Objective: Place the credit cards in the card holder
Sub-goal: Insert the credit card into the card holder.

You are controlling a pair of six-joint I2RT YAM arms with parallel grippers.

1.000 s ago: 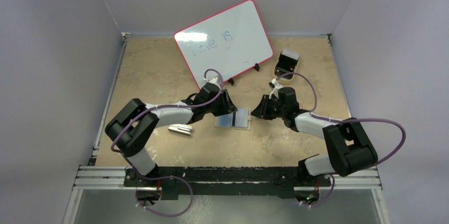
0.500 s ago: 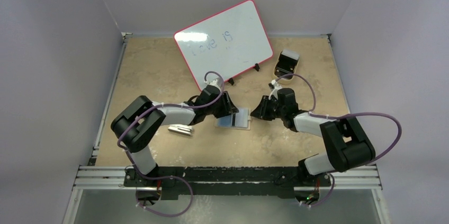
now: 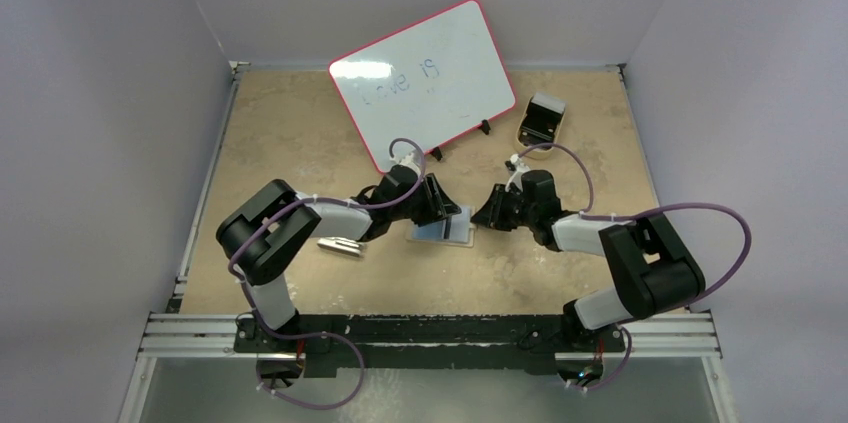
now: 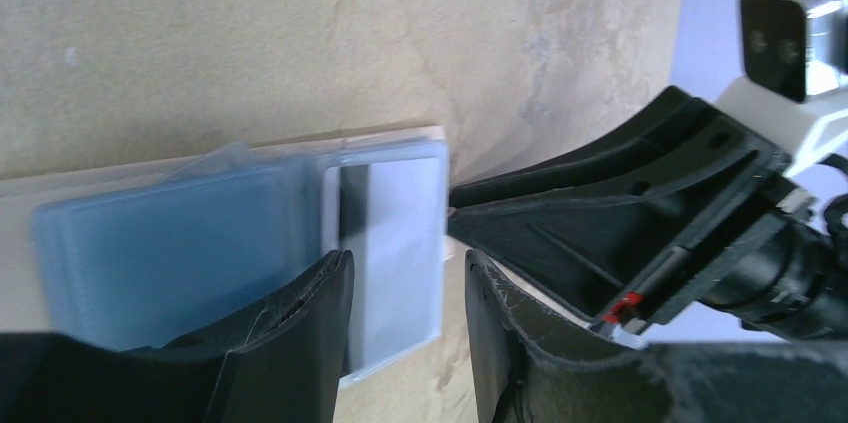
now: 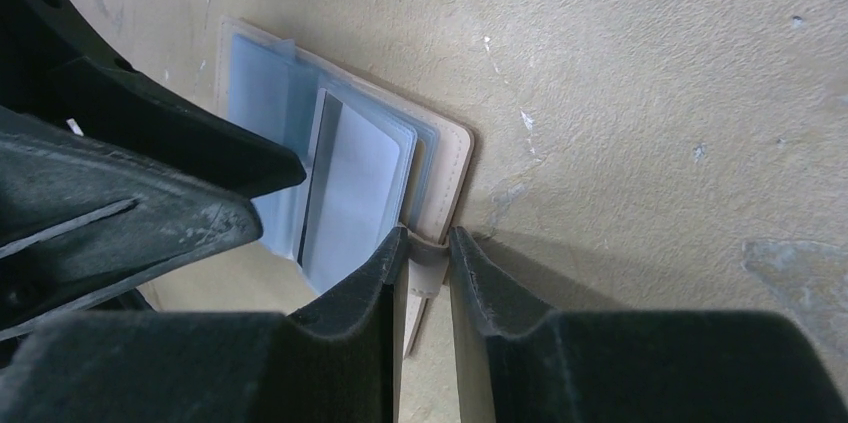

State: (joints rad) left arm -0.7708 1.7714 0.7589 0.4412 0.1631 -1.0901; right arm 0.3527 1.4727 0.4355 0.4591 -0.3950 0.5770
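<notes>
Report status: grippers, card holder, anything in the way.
Right gripper jaws shut on tab of open card holder. Left gripper jaws apart around end of grey card; grip unclear. Nothing seen in the way.

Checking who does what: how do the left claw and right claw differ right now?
The right claw pinches the card holder by its tab; the left claw hangs over a grey card on its sleeves, grip unclear. The right claw's jaws are nearly closed, the left claw's wider apart. Both meet at the open holder from opposite sides.
</notes>
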